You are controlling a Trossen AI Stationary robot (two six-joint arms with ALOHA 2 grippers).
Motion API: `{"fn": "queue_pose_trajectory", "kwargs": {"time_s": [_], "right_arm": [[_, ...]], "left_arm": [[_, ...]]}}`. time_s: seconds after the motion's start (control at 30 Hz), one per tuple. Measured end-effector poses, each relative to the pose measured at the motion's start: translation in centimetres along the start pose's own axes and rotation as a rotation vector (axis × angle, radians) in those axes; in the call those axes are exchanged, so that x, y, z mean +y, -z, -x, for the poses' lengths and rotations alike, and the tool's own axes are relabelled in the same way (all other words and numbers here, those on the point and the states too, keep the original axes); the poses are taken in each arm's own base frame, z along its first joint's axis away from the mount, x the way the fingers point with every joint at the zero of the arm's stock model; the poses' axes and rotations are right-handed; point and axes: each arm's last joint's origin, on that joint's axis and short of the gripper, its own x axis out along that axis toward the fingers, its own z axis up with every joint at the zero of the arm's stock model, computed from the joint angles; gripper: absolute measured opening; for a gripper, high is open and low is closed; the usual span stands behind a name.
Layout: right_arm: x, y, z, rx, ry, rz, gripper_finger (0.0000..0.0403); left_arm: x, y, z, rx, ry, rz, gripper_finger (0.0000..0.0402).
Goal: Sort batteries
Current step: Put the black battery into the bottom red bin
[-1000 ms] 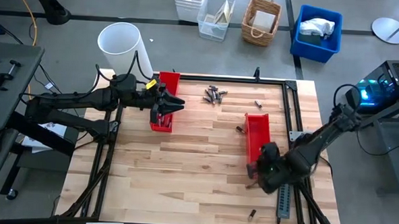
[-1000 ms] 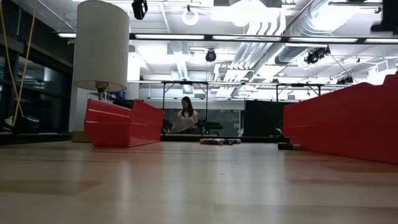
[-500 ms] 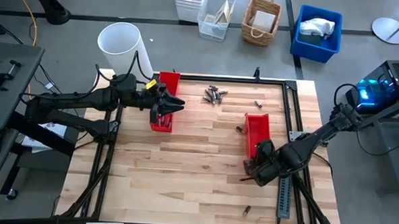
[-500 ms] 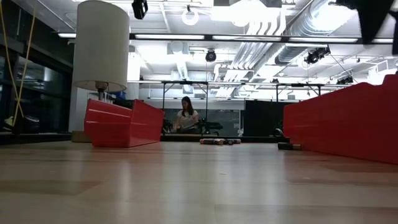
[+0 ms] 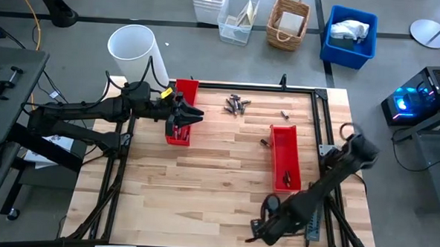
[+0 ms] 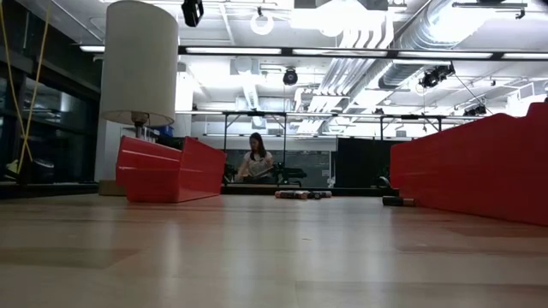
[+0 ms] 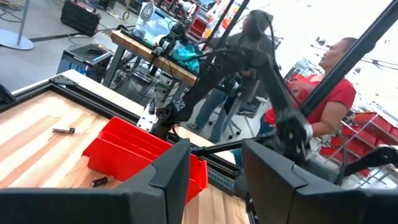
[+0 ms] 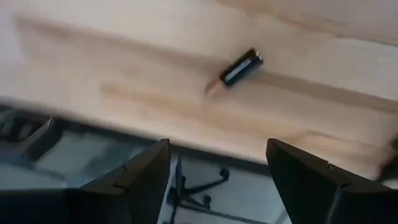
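Your right gripper (image 5: 264, 228), jaws wide and empty at the near edge, has a lone battery (image 8: 241, 68) just ahead, lying skewed across its fingers.

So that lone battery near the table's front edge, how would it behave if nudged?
The battery is a small smooth cylinder lying on its side on bare wood, so it would likely roll. It lies close to the table edge but the raised rail there would likely stop it. The open right gripper is nearby.
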Motion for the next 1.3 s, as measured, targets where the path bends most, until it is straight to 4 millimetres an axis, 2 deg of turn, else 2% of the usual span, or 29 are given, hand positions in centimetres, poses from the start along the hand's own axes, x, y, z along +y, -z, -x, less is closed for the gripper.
{"fn": "queue_pose_trajectory", "kwargs": {"time_s": [0.1,0.3,0.47,0.63,0.7,0.77,0.87,0.9,0.93,1.03,1.17,1.3], "right_arm": [[0.4,-0.4,-2.3,-0.038,0.036,-0.081,0.0258],[0.8,-1.4,-5.2,-0.120,0.060,-0.219,0.0259],[1.3,-2.6,-7.1,-0.146,0.098,-0.262,0.0259],[1.8,-3.9,-8.0,-0.157,0.131,-0.284,0.0245],[1.9,-4.4,-8.3,-0.158,0.150,-0.275,0.0218],[2.0,-4.6,-8.4,-0.160,0.157,-0.257,0.0171],[1.9,-4.8,-8.2,-0.161,0.167,-0.194,0.0064],[2.0,-4.7,-7.9,-0.156,0.161,-0.146,0.0038],[2.1,-4.6,-7.4,-0.144,0.142,-0.088,0.0032],[2.7,-4.0,-5.2,-0.135,0.085,0.066,0.0037],[3.0,-3.1,2.8,-0.215,-0.059,0.131,0.0035],[-0.2,-4.9,8.7,-0.417,0.012,0.087,0.0035]], "left_arm": [[0.0,0.0,0.0,0.000,0.000,0.000,0.0135],[-0.1,0.1,0.0,0.022,0.039,0.000,0.0135],[-0.1,0.2,0.0,0.035,0.047,0.000,0.0135],[0.0,0.4,0.0,0.057,0.035,0.000,0.0135],[0.1,0.5,0.0,0.065,0.030,0.001,0.0135],[0.1,0.5,0.0,0.068,0.029,0.002,0.0135],[0.1,0.5,0.0,0.070,0.028,-0.008,0.0135],[0.1,0.5,0.0,0.070,0.028,-0.013,0.0135],[0.1,0.5,0.0,0.070,0.028,-0.015,0.0135],[0.1,0.3,0.3,0.059,0.026,-0.023,0.0135],[0.3,-0.3,1.0,0.025,0.014,-0.039,0.0135],[0.6,-1.0,1.7,-0.014,-0.007,-0.044,0.0135]]}}
